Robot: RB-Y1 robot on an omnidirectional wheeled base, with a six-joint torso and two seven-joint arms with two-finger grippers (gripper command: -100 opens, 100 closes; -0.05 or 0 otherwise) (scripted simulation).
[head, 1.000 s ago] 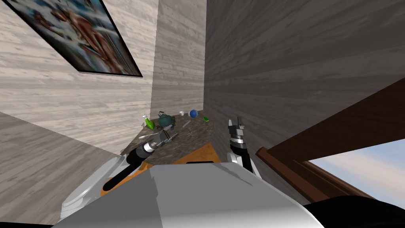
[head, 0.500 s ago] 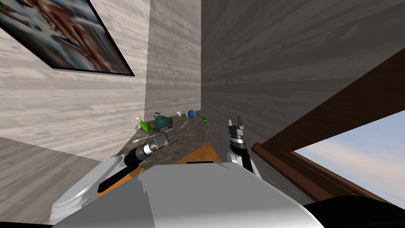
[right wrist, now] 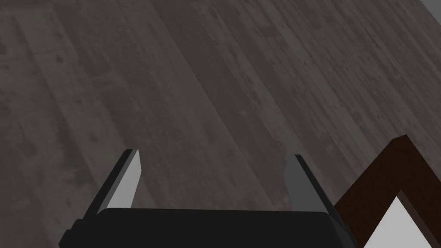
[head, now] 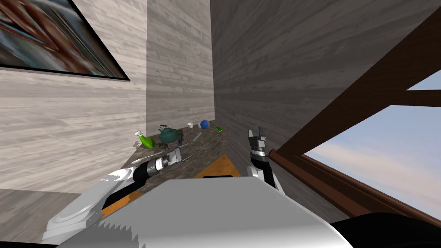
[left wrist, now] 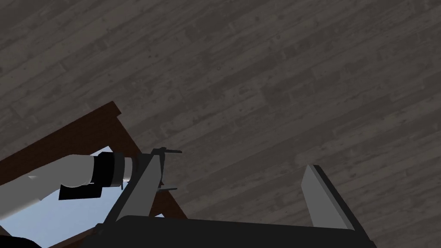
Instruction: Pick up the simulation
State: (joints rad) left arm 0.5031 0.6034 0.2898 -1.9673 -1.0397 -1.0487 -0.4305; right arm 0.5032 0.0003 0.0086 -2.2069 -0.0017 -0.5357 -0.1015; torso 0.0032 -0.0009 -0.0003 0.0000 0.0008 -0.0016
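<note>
Reach in hand: the left gripper [head: 188, 154] hangs over the dark speckled desk [head: 213, 148], jaws open; the right gripper [head: 255, 130] has its jaws open too. Next, perhaps, lower onto the small teal teapot [head: 169, 136].

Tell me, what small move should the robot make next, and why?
Probably tip the open left gripper down toward the dark speckled countertop. It hovers over the counter's near end, yet its wrist camera faces the dark plank wall, while the teal teapot sits on the counter just beyond it.
</note>
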